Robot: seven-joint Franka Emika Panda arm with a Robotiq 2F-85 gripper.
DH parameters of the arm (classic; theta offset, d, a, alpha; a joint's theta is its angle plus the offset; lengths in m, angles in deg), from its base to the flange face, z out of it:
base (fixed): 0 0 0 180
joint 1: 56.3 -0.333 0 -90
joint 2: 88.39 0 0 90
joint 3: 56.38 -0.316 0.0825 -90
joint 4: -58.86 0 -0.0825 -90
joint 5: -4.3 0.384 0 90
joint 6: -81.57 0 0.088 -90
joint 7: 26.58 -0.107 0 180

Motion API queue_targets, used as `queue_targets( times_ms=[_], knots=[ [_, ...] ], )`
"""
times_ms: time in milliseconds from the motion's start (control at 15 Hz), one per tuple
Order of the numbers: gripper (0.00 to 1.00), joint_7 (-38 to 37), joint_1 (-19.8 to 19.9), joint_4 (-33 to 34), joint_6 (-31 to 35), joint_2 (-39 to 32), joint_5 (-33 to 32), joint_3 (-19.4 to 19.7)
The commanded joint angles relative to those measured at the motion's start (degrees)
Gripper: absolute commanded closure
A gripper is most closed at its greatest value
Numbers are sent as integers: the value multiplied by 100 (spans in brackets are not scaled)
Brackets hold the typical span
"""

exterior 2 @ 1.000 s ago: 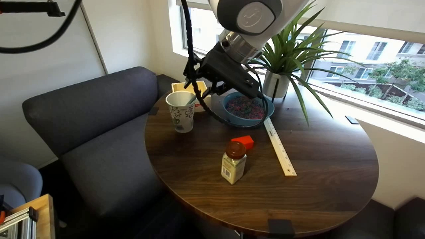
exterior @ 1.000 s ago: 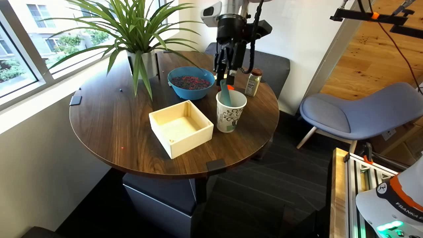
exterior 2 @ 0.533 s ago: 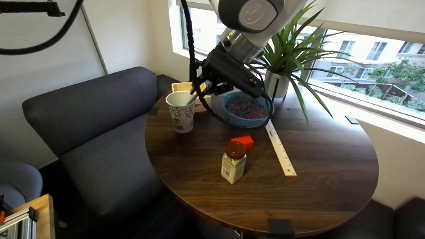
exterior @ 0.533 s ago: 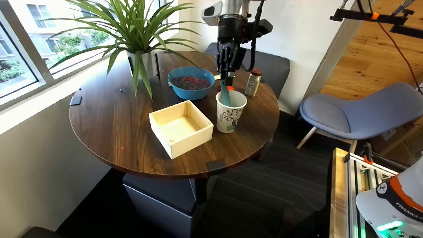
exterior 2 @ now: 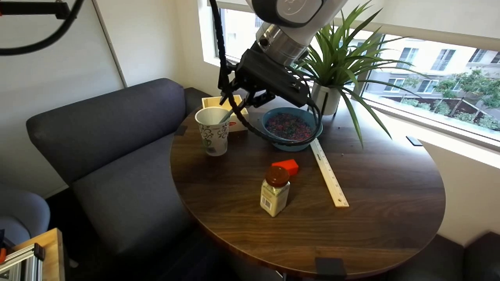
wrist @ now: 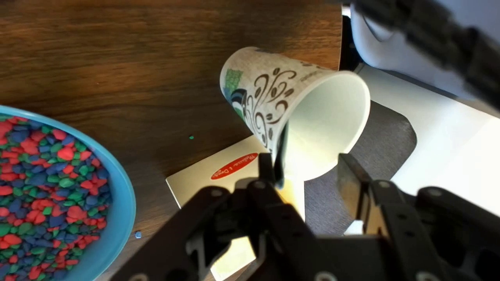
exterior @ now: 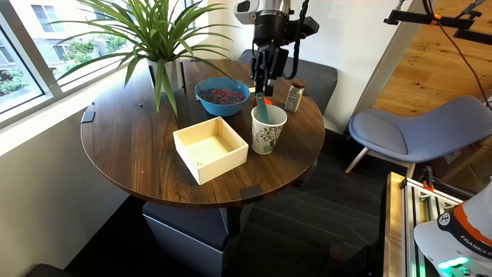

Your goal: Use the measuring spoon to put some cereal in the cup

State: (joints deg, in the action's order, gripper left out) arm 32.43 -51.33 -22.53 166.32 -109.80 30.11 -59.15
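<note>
Booth: Right now, what have your jaws got?

Me: Nothing pinched! My gripper [wrist: 306,164] stands partway parted, a plain gap between the fingertips [wrist: 266,166].

Booth: And the small teal plastic measuring spoon [exterior: 262,110]?

Me: In the white tapered paper cup [exterior: 269,136] with brown swirls, tilted against the rim, its holed handle end poking out! It's right by one of my fingertips; touching or not, I can't tell.

Booth: The heap of small red, blue and green cereal pieces [wrist: 50,187]?

Me: Sitting in the round blue plastic bowl [exterior: 221,109], apart from the cup! A few stray bits [wrist: 138,234] lie on the round dark wooden table [exterior: 127,154]. The inside bottom of the cup is hidden from me.

Booth: Neighbours?

Me: A square pale wooden box [exterior: 225,167] just beside the cup, a brown-lidded, square-sided jar [exterior 2: 275,195] near a small red block [exterior 2: 290,164], and a flat pale wooden ruler [exterior 2: 330,175]!
</note>
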Motion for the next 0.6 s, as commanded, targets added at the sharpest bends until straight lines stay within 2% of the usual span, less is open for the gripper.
queue_targets(
  times_ms=[0, 533],
  knots=[
    [51, 42, -26, -157, 216, 121, -203, -44],
    [51, 17, -113, -316, 687, 171, -432, -101]
  ],
)
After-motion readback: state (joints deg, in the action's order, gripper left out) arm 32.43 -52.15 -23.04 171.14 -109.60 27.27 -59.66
